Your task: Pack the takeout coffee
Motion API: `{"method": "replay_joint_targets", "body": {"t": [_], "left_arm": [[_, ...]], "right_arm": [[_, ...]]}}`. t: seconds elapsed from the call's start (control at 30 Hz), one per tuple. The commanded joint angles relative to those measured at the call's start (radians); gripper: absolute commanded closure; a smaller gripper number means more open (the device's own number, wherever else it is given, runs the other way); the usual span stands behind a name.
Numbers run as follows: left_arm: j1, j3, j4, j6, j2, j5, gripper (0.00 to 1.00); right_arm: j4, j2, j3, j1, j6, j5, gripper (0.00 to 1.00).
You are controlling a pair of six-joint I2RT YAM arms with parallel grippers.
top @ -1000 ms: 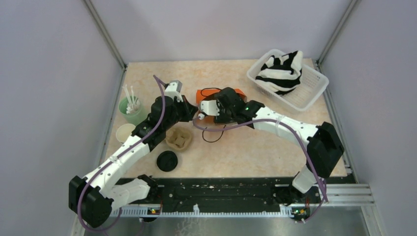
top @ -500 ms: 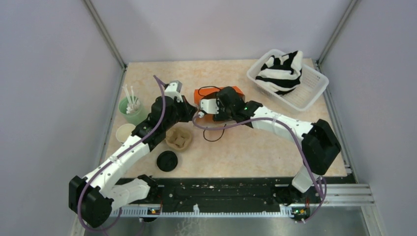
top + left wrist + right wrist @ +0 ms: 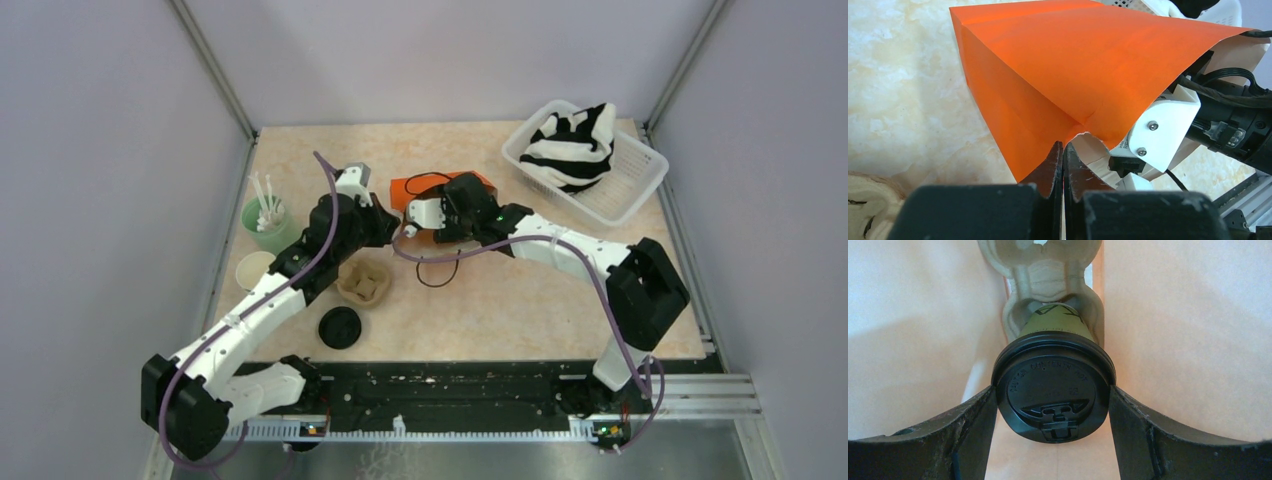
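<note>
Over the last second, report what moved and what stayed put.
The right arm pushed leftward and away, and the orange bag shifted the same way. The right tool holds the takeout coffee inside it; the left tool still pinches the bag's edge. Nothing else moved.

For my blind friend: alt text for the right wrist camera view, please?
Two dark jaws grip a green takeout coffee by its black lid. The cup sits in a pulp carrier inside an orange bag.

Orange bag [image 3: 1088, 65], green coffee cup [image 3: 1055, 322], black lid [image 3: 1053, 390], black-and-white striped cloth [image 3: 575, 145], white basket [image 3: 632, 193].
</note>
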Motion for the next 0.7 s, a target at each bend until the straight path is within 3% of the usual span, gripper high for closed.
{"method": "replay_joint_targets", "body": {"t": [0.0,0.67], "left_arm": [[-0.006,0.045,-0.018,0.009,0.014,-0.009,1.0],[-0.006,0.178,-0.142,-0.046,0.072,0.081,1.0]], "right_arm": [[0.094,0.017,0.003,-0.017,-0.015,-0.009,0.71],[-0.113,-0.069,0.021,-0.01,0.073,-0.04,0.7]]}}
